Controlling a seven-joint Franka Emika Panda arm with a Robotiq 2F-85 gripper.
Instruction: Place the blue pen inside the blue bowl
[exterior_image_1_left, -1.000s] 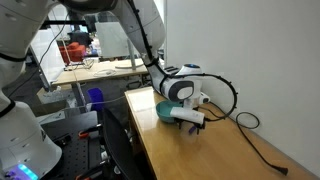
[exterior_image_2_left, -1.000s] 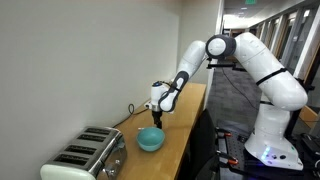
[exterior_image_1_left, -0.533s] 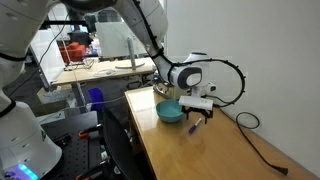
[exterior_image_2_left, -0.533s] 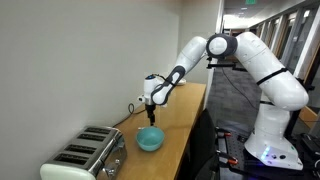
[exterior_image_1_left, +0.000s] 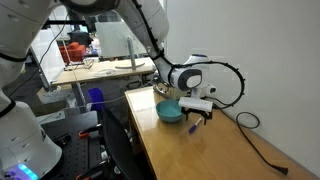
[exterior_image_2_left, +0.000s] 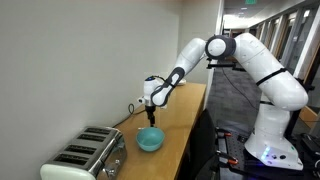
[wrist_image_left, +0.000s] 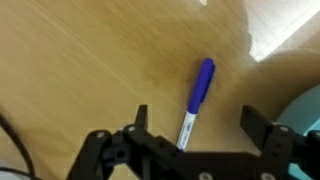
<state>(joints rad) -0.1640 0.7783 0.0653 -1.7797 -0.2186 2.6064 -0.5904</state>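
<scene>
On the tabletop, pen: blue pen (wrist_image_left: 197, 98) lies flat on the wooden table (wrist_image_left: 80, 60), outside the bowl, apart from both fingers.
Pen heading: in the wrist view the blue cap end points to about 1 o'clock and the pale end to about 7 o'clock.
Gripper: the gripper (wrist_image_left: 197, 125) is spread wide and holds nothing; one finger (wrist_image_left: 141, 116) shows at 9 o'clock of the pen's pale end, the other at 3 o'clock.
Pen vs gripper: the pale end sits in the gap between the fingertips, roughly centred; the blue end reaches out past them toward 12 o'clock.
Height: in an exterior view the gripper (exterior_image_1_left: 197, 107) hangs above the table with the pen (exterior_image_1_left: 196, 125) on the wood below it.
Bowl: blue bowl (exterior_image_1_left: 170, 112) stands just beside the pen, at about 10 o'clock of it; only its teal rim (wrist_image_left: 306, 110) enters the wrist view, at 3 o'clock.
Toaster: silver toaster (exterior_image_2_left: 88, 155) sits at 8 o'clock of the bowl (exterior_image_2_left: 150, 139), apart from it.
Cable: black cable (exterior_image_1_left: 256, 142) trails over the table at 4 o'clock of the pen.
</scene>
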